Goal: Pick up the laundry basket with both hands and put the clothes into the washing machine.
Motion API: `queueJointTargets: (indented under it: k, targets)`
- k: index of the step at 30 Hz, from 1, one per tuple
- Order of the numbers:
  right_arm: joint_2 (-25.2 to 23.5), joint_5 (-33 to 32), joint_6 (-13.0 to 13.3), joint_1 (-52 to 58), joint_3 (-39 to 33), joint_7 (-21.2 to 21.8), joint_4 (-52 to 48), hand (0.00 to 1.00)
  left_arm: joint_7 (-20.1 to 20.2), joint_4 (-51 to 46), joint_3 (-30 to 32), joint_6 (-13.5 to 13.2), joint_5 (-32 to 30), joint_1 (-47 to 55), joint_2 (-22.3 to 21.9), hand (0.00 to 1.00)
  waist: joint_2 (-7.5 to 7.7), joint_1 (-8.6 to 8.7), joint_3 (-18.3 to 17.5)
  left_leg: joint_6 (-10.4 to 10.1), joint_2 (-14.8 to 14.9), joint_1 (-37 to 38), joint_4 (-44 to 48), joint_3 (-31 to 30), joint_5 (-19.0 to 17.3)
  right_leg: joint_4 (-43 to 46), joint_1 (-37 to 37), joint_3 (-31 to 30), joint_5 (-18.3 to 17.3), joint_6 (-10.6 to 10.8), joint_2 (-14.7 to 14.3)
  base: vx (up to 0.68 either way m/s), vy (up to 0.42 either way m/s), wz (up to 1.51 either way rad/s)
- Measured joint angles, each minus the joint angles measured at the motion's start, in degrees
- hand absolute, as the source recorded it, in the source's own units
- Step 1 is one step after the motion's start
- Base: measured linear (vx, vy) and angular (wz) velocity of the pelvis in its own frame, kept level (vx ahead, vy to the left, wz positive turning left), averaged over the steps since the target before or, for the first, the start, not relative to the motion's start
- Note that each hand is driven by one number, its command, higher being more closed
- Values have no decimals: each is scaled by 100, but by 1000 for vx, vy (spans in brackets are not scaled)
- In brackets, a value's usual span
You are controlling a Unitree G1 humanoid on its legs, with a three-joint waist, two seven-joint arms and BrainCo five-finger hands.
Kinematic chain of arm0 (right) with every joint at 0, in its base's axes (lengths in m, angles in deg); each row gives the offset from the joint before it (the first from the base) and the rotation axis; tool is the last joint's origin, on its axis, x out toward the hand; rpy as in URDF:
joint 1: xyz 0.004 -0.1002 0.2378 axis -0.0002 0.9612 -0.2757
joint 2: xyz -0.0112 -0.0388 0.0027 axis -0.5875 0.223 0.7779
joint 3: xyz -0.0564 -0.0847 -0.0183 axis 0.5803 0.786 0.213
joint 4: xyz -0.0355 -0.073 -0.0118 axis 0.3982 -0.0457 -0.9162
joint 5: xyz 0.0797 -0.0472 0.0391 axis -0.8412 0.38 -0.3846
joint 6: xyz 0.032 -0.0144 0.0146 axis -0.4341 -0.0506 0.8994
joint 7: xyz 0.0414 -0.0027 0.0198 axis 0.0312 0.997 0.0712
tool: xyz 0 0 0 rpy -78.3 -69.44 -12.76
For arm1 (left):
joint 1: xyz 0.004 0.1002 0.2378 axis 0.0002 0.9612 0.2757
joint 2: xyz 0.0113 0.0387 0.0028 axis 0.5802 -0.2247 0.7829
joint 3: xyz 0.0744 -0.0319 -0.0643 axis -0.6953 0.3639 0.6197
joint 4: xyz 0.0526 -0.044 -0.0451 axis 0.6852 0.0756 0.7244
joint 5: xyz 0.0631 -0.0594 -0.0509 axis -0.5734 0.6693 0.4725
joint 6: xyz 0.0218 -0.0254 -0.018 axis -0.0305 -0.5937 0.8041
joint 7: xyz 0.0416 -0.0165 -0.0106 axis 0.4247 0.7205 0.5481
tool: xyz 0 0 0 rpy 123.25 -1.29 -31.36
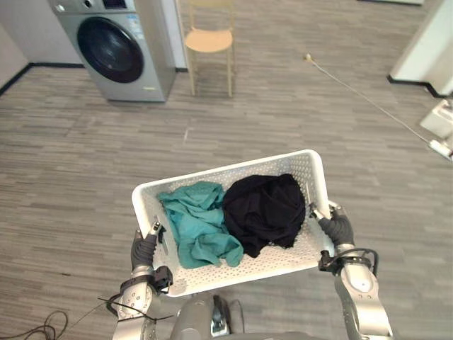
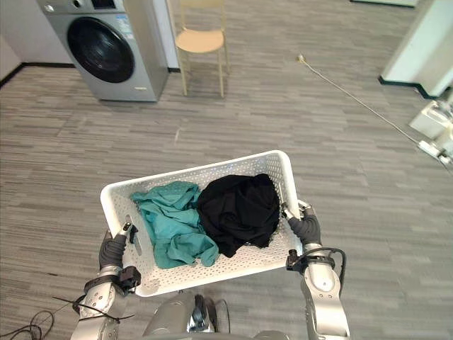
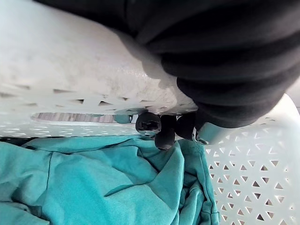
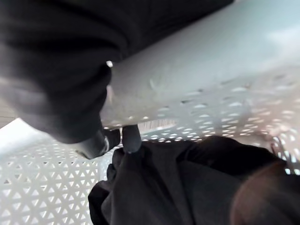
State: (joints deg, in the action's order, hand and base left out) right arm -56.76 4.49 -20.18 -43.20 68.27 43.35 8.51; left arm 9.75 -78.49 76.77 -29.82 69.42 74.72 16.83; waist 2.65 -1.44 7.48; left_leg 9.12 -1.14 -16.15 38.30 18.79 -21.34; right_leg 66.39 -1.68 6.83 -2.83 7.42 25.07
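I carry a white perforated laundry basket point(image 1: 304, 164) above the wood floor, held at both short ends. In it lie a teal garment point(image 1: 198, 221) on the left and a black garment point(image 1: 263, 207) on the right. My left hand point(image 1: 145, 248) is shut on the basket's left handle; its dark fingertips point(image 3: 157, 127) hook through the handle slot above the teal cloth. My right hand point(image 1: 337, 228) is shut on the right handle, fingertips point(image 4: 126, 139) curled over the rim beside the black cloth. The grey washing machine point(image 1: 117, 46) stands at the far left, its round door closed.
A light wooden chair point(image 1: 209, 42) stands just right of the washing machine. A thin cable point(image 1: 368, 99) runs across the floor at the right toward white equipment point(image 1: 440, 120). A white wall corner point(image 1: 432, 42) is at the far right.
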Motion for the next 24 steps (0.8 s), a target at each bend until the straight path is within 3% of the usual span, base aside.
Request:
queueJointTargets:
  k: [1,2,3,5,7,8,9,10,11,12,13,14,15,16,17,18,20,21,22,23,24]
  targets:
    - [-21,0,1,11,25,1,65,100,-2,-13,20,9,-20,53,0,100,-21,-8,5,30,-73,229,-109,4,-79,534,-192,101,-101,-177,64,628,153,0]
    - [-89,5,1,42,46,51,151,100,-5,-59,57,23,-80,184,1,100,-140,-23,34,87,-149,729,-448,-4,-188,1037,-540,204,-347,-504,-44,420,94,-14]
    - [-137,6,5,73,44,77,145,100,-8,-88,49,29,-135,220,0,100,-206,-19,30,75,-193,973,-684,-42,-194,1055,-750,296,-469,-607,-190,514,106,-15]
    - [-285,-7,83,342,-37,87,-17,100,-7,-260,-18,32,-267,270,62,100,-438,110,12,-104,-203,1650,-1478,-203,-77,305,-1600,638,-1132,-582,-918,557,72,15]
    - [-295,-20,79,485,-194,87,-264,100,-1,-374,-177,33,-267,243,116,100,-481,274,30,-298,-237,2182,-1988,-365,-59,-924,-2295,932,-1384,-628,-1222,531,30,35]
    - [-288,-21,78,510,-248,85,-329,100,1,-375,-238,32,-267,208,124,100,-493,315,33,-391,-230,2358,-2145,-403,-55,-1533,-2404,1063,-1350,-629,-1275,699,4,40]
    - [-279,-29,81,516,-277,71,-405,100,4,-379,-304,28,-266,120,153,100,-477,378,21,-562,-218,2655,-2446,-448,-57,-3135,-2522,1224,-1021,-596,-1419,608,-13,40]
    - [-257,-77,93,519,-311,42,-440,100,0,-363,-352,20,-269,29,156,100,-459,433,-8,-684,-191,2916,-2645,-499,-93,-4069,-2532,1136,-56,-729,-1670,632,-24,42]
    - [-233,-91,96,533,-316,3,-440,100,0,-361,-387,19,-270,5,155,100,-490,478,-36,-743,-125,3011,-2641,-585,-120,-4140,-2458,1038,343,-841,-1798,713,-87,23]
    - [-131,-124,73,474,-355,-35,-435,100,1,-317,-439,22,-272,-54,95,100,-670,485,-68,-816,118,3053,-2322,-667,-154,-3891,-2409,918,308,-1165,-1985,743,-88,4]
    - [-115,-126,64,456,-359,-43,-442,100,0,-311,-442,25,-279,-94,99,100,-667,459,-45,-907,182,2966,-1843,-631,-101,-3684,-2378,909,96,-1238,-1958,876,-114,-2]
    - [-48,-133,52,465,-388,-86,-499,100,-3,-231,-474,40,-286,-218,34,100,-675,443,97,-1059,440,2602,-280,-444,347,-3214,-2134,942,-277,-1360,-1853,691,-90,5]
    - [37,-134,34,562,-370,-163,-624,100,4,-212,-490,75,-287,-169,-70,100,-786,440,173,-887,970,2105,1324,-154,1757,-3169,-1601,999,-619,-1391,-1928,671,-96,2]
    - [56,-134,32,678,-335,-170,-727,100,5,-221,-495,67,-286,-79,-79,100,-762,383,152,-727,1276,1854,1920,-44,2821,-3318,-1304,989,-834,-1330,-2000,694,-72,-13]
    - [58,-131,48,844,-321,-206,-999,100,9,-283,-518,5,-268,-18,-67,100,-929,329,94,-572,1881,1260,3250,-135,3252,-3525,-891,1002,-1095,-1159,-2167,666,-1,-47]
    - [32,-133,76,840,-307,-278,-988,100,11,-314,-517,-69,-267,-28,-54,100,-957,209,89,-355,2215,660,4248,-249,2784,-3605,-584,883,-1273,-1117,-2220,664,29,-50]
    - [14,-135,67,786,-316,-327,-940,100,18,-310,-557,-69,-267,-33,-12,100,-938,175,89,-243,2326,1,4562,-315,2391,-3965,-98,758,-1334,-1051,-2190,662,87,-37]
    - [-4,-147,63,835,-311,-375,-944,100,29,-313,-579,-69,-267,-14,2,100,-871,131,70,-303,2309,-338,4234,-285,2091,-4295,213,703,-1327,-1032,-2073,793,170,-34]
    - [-11,-229,62,848,-309,-380,-944,100,57,-317,-578,-72,-267,-21,31,100,-768,53,130,-413,2268,-568,3397,-36,1715,-4704,633,601,-1355,-862,-1921,751,231,-29]
    - [-7,-245,60,841,-308,-378,-944,100,81,-318,-574,-74,-264,-29,51,100,-710,44,164,-490,2205,-631,2924,52,1576,-4847,810,582,-1391,-732,-1836,707,274,-19]
    - [6,-256,57,839,-311,-356,-931,100,136,-320,-566,-77,-263,-23,58,100,-609,25,178,-673,1992,-643,1607,217,1450,-4987,1064,577,-1503,-534,-1629,570,259,-5]
